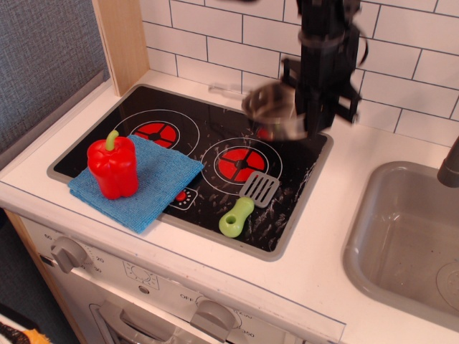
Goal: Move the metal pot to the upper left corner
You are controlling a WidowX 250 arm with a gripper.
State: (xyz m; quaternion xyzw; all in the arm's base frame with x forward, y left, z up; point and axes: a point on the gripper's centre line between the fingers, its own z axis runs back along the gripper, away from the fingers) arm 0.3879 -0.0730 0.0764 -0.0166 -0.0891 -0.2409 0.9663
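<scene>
The metal pot [271,109] is a small shiny round saucepan, blurred with motion, and hangs above the back right of the black cooktop [201,129]. Its thin wire handle [226,89] points left. My gripper [307,118] is shut on the pot's right rim and holds it clear of the glass. The cooktop's upper left corner [136,94] lies bare beside the wooden post.
A red pepper [113,165] stands on a blue cloth [154,179] at the cooktop's front left. A grey slotted spatula with a green handle [247,201] lies at the front right. A grey sink [409,236] is to the right. White tiles back the counter.
</scene>
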